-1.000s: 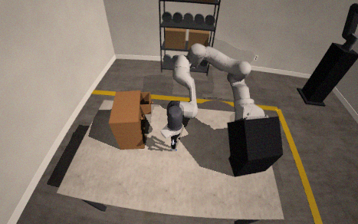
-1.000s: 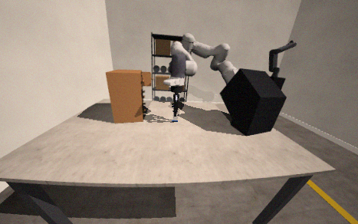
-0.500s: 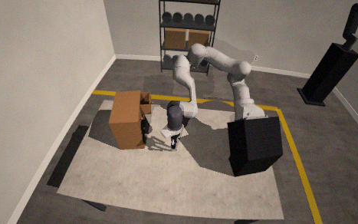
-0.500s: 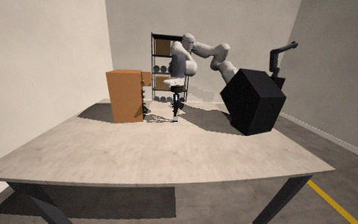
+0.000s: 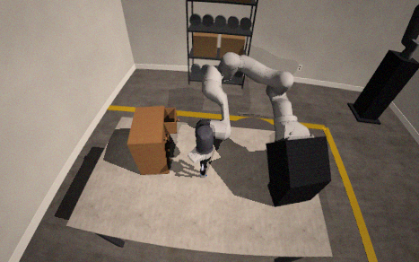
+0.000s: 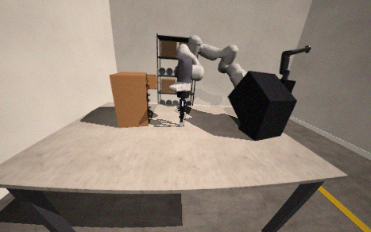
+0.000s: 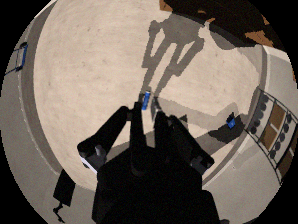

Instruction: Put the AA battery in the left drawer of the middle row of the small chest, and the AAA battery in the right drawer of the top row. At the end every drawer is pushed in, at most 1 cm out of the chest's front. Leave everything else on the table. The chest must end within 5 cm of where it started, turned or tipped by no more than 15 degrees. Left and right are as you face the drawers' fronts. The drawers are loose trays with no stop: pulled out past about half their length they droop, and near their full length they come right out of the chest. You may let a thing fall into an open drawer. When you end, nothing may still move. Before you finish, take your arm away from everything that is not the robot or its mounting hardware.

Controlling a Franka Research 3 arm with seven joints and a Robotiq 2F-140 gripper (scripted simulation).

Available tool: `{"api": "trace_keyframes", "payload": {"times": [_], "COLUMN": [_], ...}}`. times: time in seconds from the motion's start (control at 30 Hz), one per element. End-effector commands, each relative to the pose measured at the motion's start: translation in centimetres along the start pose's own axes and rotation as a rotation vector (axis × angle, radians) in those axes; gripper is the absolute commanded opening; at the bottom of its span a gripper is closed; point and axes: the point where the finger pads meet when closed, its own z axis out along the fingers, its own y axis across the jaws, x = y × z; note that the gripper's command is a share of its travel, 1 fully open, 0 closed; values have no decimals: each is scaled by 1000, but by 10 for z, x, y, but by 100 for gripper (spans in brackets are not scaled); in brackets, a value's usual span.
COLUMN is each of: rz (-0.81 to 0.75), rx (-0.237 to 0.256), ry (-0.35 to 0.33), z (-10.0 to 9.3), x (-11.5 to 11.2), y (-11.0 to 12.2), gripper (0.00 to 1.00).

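Wrist view of a blue battery (image 7: 146,101) on the table (image 5: 192,224) (image 6: 170,159) (image 7: 85,65), size and lettering unreadable, at the tips of a gripper (image 5: 204,173) (image 6: 182,123) (image 7: 146,100) slightly parted, pinching nothing, well inside the table's edges, chest (image 5: 149,150) (image 6: 130,99) apart, top right drawer (image 5: 171,121) (image 6: 152,82) jutting out.
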Motion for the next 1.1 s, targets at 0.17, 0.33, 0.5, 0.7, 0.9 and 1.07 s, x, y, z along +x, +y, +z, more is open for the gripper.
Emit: {"api": "trace_keyframes", "payload": {"times": [0.17, 0.33, 0.5, 0.7, 0.9, 1.07], "rz": [5, 5, 5, 5, 5, 5], "rx": [5, 5, 5, 5, 5, 5], "ry": [1, 1, 1, 1, 1, 1], "z": [6, 6, 6, 6, 6, 6], "x": [0, 0, 0, 0, 0, 0], "y": [-1, -1, -1, -1, -1, -1], "gripper": [15, 15, 15, 15, 3, 3]}}
